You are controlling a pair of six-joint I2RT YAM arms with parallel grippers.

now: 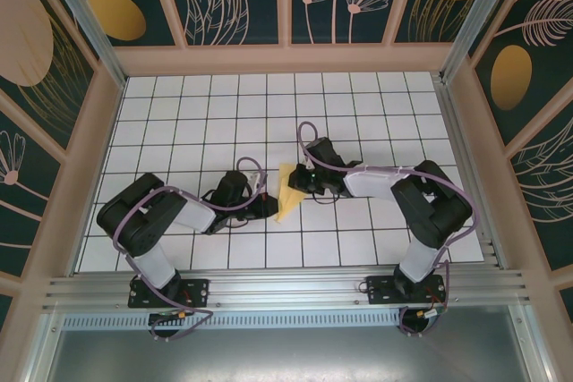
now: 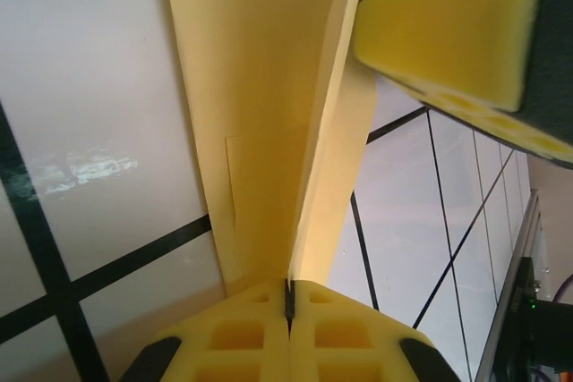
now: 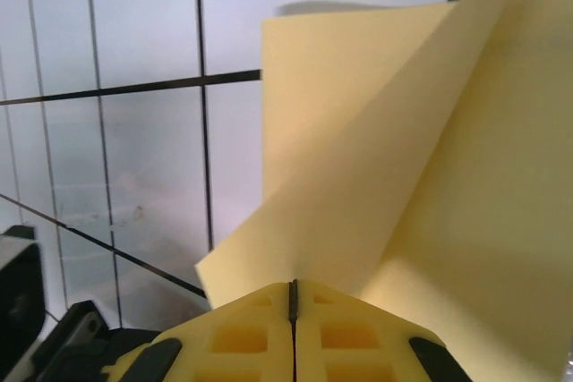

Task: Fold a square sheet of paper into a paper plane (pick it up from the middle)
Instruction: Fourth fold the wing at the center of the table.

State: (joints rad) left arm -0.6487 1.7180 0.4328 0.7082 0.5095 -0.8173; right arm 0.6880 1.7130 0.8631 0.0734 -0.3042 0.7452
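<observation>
left hand [image 2: 289, 309]: pads pressed together, pinching the edge of the yellow paper sheet [image 2: 260, 87] | right hand [image 3: 293, 297]: pads pressed together, pinching the sheet from the opposite side | sheet: creased, one flap standing up, held between both hands over the middle of the white-tiled counter [image 1: 179, 105] | hands close, facing each other
</observation>
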